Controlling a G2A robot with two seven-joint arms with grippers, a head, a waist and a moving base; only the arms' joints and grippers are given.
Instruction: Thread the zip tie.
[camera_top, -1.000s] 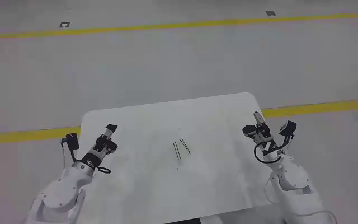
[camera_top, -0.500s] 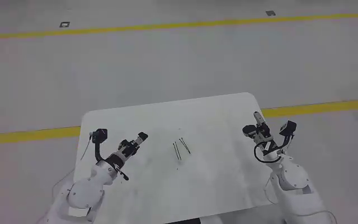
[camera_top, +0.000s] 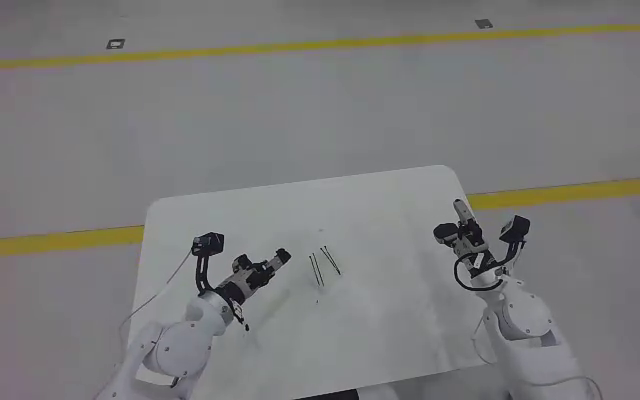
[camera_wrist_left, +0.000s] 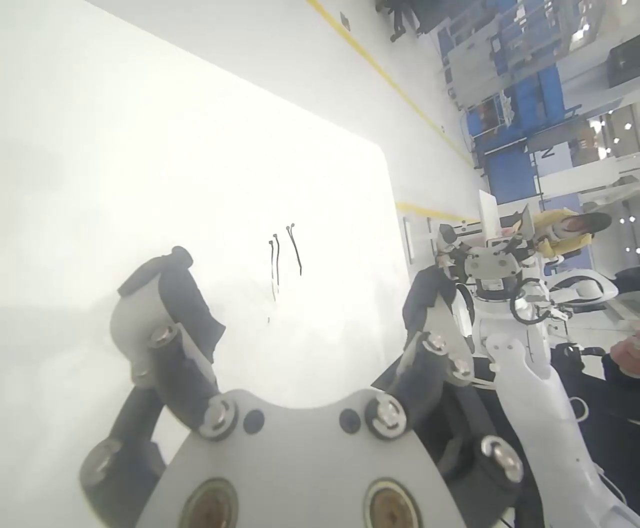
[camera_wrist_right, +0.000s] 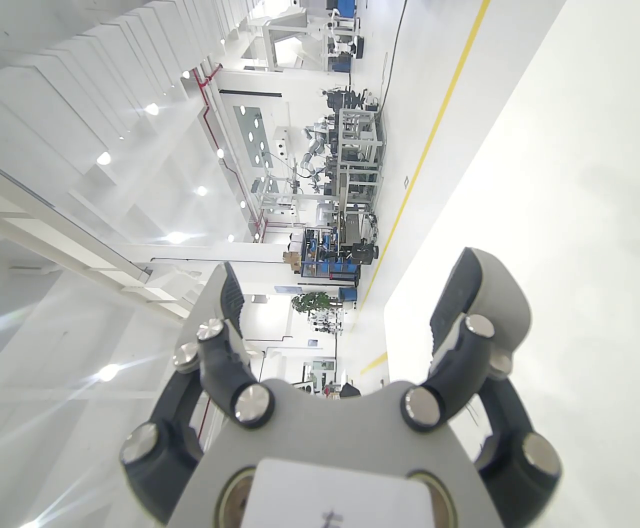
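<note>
We see the black zip ties (camera_top: 322, 266) lying loose at the centre of the table (camera_top: 400, 200). Our left gripper (camera_top: 283, 256), jaws apart, hovers near at their 9 o'clock. Our right gripper (camera_top: 460, 209), jaws also apart, sits well off at their 3 o'clock.

The fingers (camera_wrist_left: 131, 320) of the left gripper (camera_wrist_left: 300, 280) are matt grey metal with black rubbery pads (camera_wrist_left: 192, 300) and shiny metal screws (camera_wrist_left: 218, 418). Beyond the fingertips, the thin black plastic zip ties (camera_wrist_left: 276, 260) lie on a smooth matt white table (camera_wrist_left: 150, 150).
</note>
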